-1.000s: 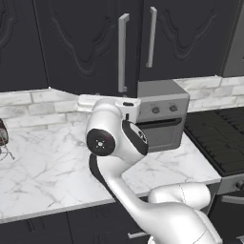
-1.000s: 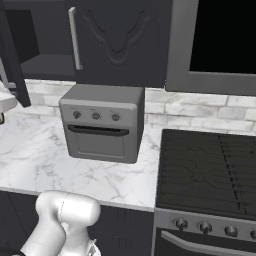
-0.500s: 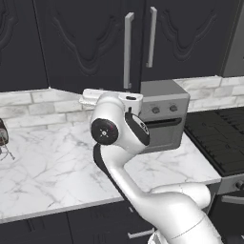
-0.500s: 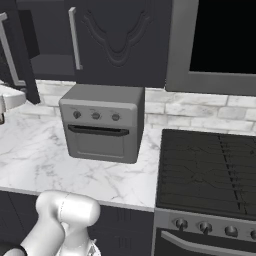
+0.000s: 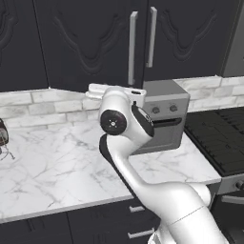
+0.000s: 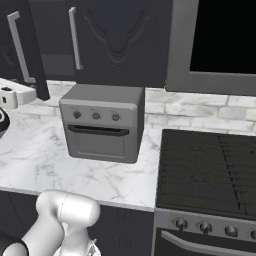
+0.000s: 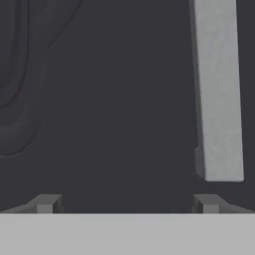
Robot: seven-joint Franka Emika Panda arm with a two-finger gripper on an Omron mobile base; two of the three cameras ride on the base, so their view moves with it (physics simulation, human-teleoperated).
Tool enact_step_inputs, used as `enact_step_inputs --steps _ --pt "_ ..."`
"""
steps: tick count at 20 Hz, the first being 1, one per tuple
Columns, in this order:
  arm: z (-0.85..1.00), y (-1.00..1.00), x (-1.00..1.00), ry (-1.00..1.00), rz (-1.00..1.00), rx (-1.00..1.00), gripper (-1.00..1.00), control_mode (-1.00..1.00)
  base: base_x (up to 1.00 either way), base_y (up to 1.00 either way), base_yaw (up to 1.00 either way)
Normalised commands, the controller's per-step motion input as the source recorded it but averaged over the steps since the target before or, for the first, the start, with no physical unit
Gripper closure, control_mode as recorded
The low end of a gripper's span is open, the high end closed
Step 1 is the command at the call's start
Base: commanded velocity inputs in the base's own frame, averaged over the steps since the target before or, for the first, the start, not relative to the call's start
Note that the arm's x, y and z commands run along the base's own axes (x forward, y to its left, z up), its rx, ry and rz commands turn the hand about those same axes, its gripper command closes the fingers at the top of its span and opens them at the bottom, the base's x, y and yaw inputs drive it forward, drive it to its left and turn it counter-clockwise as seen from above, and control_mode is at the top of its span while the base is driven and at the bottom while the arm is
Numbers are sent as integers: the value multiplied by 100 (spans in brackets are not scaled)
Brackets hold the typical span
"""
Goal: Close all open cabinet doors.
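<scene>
Two tall black cabinet doors hang above the counter. The left door [image 5: 90, 43] stands slightly ajar, its lower edge slanting out over the backsplash and its silver bar handle [image 5: 132, 47] next to the right door's handle [image 5: 151, 35]. From the right, the ajar door [image 6: 35, 50] juts out edge-on, while its neighbour [image 6: 120, 40] sits flush. My gripper [image 7: 127, 204] is open and points straight at the ajar door's face [image 7: 109, 99], very close, with the handle [image 7: 216, 89] to one side. My white hand [image 5: 112, 90] is level with that door's bottom edge.
A grey toaster oven [image 5: 164, 114] stands on the marble counter [image 5: 52, 167] right beside my arm. A black stove [image 6: 210, 170] lies to the right, with a microwave [image 6: 220, 40] above it. A dark object [image 5: 2, 138] sits at the counter's far left.
The ajar door has swung further toward shut, its handle drawing nearer the right door's handle. My arm and hand have moved right with it.
</scene>
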Motion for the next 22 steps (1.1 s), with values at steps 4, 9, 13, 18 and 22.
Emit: enact_step_inputs --steps 4,9,13,18,22 --pt "-6 -12 37 -4 7 1 -100 -100 0 0 0" --pt "-6 -9 37 -3 9 0 -100 -100 0 0 0" --pt "-3 -6 40 0 10 0 -100 -100 0 0 0" --pt "-4 -3 46 0 10 0 -100 -100 0 0 0" --pt "-3 -1 46 0 9 0 -100 -100 0 0 0"
